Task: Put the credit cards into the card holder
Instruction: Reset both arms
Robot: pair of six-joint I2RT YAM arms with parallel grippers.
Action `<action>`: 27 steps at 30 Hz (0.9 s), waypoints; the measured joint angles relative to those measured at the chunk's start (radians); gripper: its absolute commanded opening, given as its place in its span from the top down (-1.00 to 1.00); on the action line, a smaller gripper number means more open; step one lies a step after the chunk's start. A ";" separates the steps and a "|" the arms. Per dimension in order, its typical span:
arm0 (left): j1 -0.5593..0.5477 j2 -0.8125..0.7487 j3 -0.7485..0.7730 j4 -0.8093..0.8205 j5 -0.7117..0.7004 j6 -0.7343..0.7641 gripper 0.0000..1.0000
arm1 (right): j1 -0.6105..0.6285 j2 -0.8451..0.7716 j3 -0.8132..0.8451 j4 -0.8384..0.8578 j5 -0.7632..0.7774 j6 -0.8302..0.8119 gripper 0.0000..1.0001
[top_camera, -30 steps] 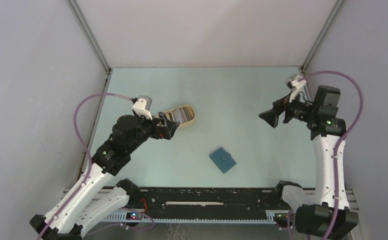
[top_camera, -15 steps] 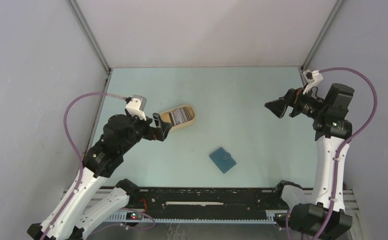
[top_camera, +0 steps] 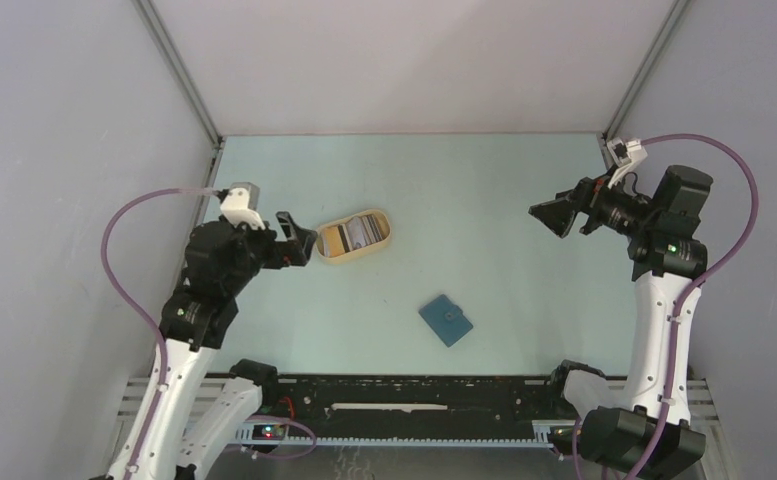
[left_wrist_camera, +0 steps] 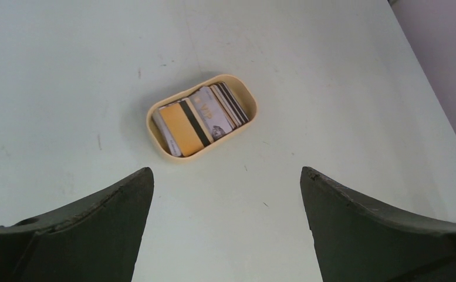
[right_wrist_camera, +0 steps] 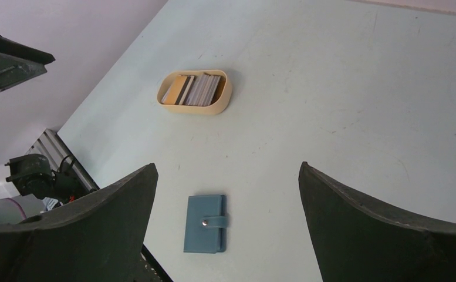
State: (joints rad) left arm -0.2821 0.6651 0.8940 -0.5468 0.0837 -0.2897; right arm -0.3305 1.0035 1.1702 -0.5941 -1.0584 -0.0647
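Both grippers, my left gripper [top_camera: 304, 240] and right gripper [top_camera: 552, 216], stand wide open and hold nothing. The left one has drawn back from the end of the tan tray [top_camera: 388, 232] to just beside it, so no card is taken yet. The credit cards [left_wrist_camera: 197, 117] lie stacked in the tray. My left wrist view misses the card holder [right_wrist_camera: 206, 223]; the right wrist view shows it snapped shut, nearer my bases than the tray.

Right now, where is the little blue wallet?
In the top view the card holder lies closed at front centre, nearer the robot than the tan tray and to its right.
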 measured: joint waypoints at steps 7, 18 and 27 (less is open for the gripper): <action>0.155 -0.019 -0.004 0.008 0.084 -0.018 -1.00 | -0.002 0.000 0.000 0.000 0.000 0.000 -0.99; 0.161 -0.026 -0.015 0.013 0.105 -0.024 -1.00 | -0.003 0.000 0.000 0.000 0.002 0.008 -0.99; 0.161 -0.027 -0.031 0.016 0.107 -0.023 -1.00 | -0.004 0.000 0.000 0.001 0.003 0.019 -0.99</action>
State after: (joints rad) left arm -0.1211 0.6384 0.8631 -0.5312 0.1909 -0.3130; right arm -0.3344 1.0035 1.1702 -0.5930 -1.0550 -0.0456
